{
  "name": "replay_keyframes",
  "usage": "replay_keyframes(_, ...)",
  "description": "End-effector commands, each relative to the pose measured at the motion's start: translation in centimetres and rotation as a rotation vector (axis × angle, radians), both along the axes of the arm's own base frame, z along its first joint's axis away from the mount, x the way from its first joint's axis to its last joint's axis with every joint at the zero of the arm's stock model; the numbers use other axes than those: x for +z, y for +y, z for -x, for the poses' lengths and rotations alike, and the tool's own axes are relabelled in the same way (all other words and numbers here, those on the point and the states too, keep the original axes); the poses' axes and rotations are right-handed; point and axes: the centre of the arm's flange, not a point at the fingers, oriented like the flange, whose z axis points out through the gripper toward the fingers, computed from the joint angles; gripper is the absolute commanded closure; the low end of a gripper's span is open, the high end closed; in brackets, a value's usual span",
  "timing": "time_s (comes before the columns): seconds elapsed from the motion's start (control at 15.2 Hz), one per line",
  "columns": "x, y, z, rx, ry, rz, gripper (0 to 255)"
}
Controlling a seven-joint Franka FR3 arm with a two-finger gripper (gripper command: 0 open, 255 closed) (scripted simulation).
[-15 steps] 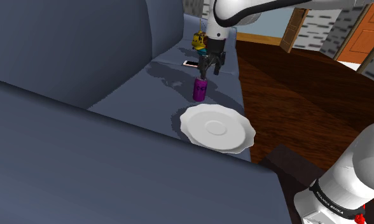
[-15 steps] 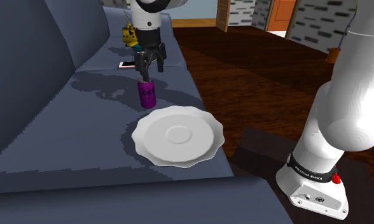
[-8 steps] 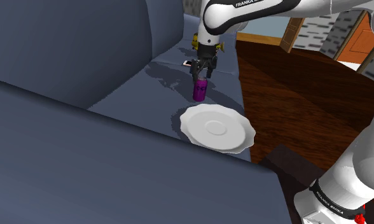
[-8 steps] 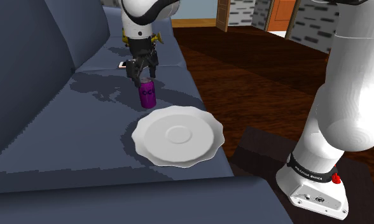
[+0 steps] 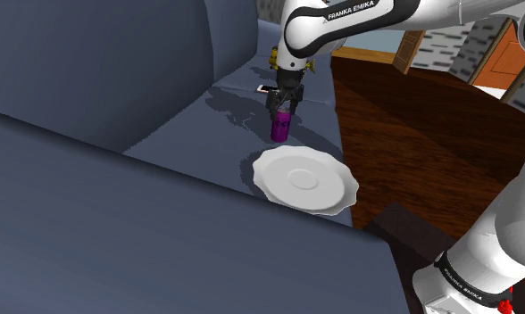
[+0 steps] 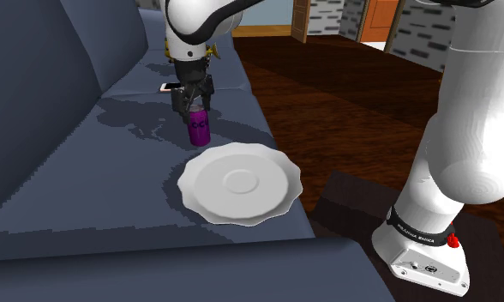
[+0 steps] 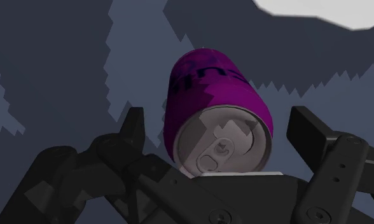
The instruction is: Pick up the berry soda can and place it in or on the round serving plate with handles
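Note:
A purple soda can (image 5: 279, 127) (image 6: 198, 130) stands upright on the blue-grey sofa seat, just behind the white scalloped plate (image 5: 292, 169) (image 6: 239, 183). My black gripper (image 5: 281, 105) (image 6: 195, 105) hangs directly over the can, low at its top. Through the wrist camera the silver lid and purple side of the can (image 7: 211, 102) lie between the two fingers of the gripper (image 7: 219, 124). The fingers stand apart on either side and do not touch it. An edge of the plate (image 7: 313, 9) shows beyond the can.
A phone (image 5: 265, 88) (image 6: 169, 87) and a yellow toy (image 5: 273, 59) lie on the seat behind the can. The sofa backrest (image 5: 118, 62) rises on the shoulder view's left. Wooden floor (image 5: 412, 134) drops off past the seat edge. The robot stand (image 6: 426, 257) sits beside the sofa.
The gripper has come down from above the can and now straddles its top, still open. The can and plate have not moved.

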Motion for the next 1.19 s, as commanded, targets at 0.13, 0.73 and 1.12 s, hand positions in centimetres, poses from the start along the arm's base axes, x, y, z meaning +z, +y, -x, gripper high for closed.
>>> replay_keyframes(0.13, 0.0, 0.0, 0.0, 0.0, 0.0, 0.0, 255)
replay_keyframes(0.73, 0.0, 0.0, 0.0, 0.0, 0.0, 0.0, 255)
replay_keyframes(1.12, 3.2, 0.0, 0.0, 0.0, 0.0, 0.0, 255)
